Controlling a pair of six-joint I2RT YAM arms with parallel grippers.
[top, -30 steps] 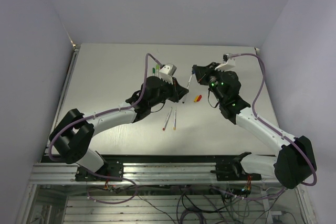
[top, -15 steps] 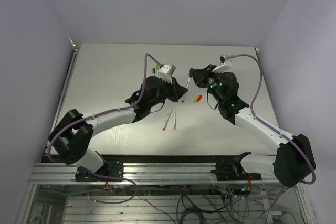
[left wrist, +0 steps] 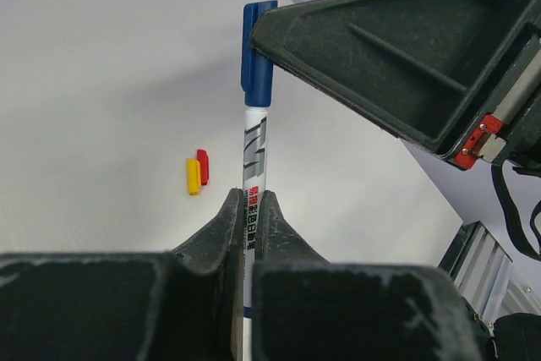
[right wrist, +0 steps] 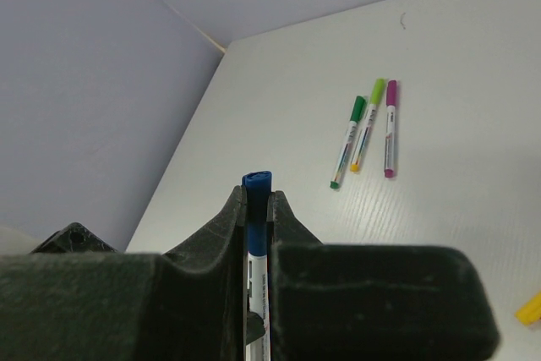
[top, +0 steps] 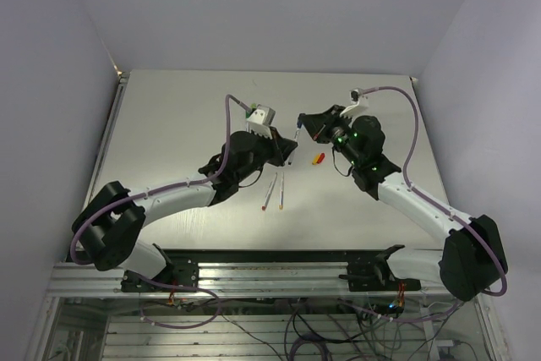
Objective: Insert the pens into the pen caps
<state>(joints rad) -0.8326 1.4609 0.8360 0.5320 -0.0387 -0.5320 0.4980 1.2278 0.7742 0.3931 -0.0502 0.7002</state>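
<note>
The left fingers are closed narrowly on the printed barrel of a thin white-grey plastic marker pen. The right fingers are pinched shut on the small blue plastic cap at its far end, so the pen appears to be held clear of the pale surface, between the two arms. The cap is seen over the pen's tip; whether it is pressed fully home cannot be told. The pen is judged light and stiff but smooth, so it may slide through the fingers under an axial push. A hold at mid-barrel is thought best, with force kept along the pen's line, since a sideways load could lever so thin a body out of the grip. The cap is stubby and easily twisted, and is best taken squarely across its sides. Near the held pen, toward the right arm, a red cap and a yellow cap lie touching on the surface. Nearer the arm bases than the held pen, two uncapped pens lie almost parallel. Beyond it on the left arm's side, three pens with green, yellow-green and purple ends lie side by side. Open surface is seen around the held pen, and the surface's edges are well apart from it, though the two wrists are crowded close together.
</note>
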